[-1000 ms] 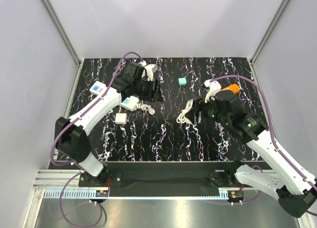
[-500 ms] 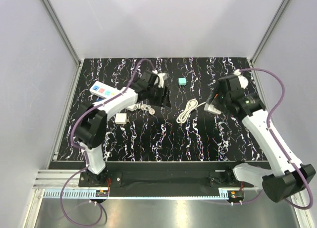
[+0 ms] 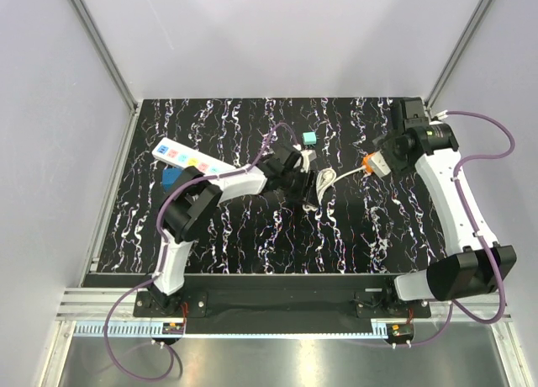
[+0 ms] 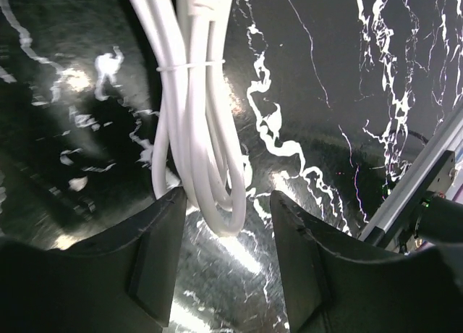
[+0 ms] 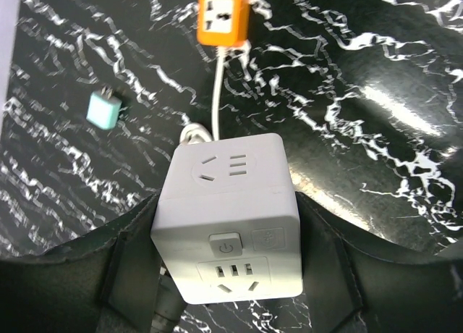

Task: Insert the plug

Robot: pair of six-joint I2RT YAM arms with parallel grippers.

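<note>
Straddling the coiled white cable (image 4: 199, 130), the left gripper (image 4: 224, 224) stood with jaws parted either side of the bundle, not pinching it, apparently placed to steady the lead. The right gripper (image 5: 228, 210) was clenched on the white power cube (image 5: 228, 166), held short of the orange power strip (image 5: 224, 14) beyond, evidently lined up for insertion; not yet seated.

Two white-and-black arms
Left arm (image 3: 231, 183) and right arm (image 3: 458, 209): white links, black joints, dark jaws, purple cables (image 3: 106, 336) trailing from the bases.
</note>
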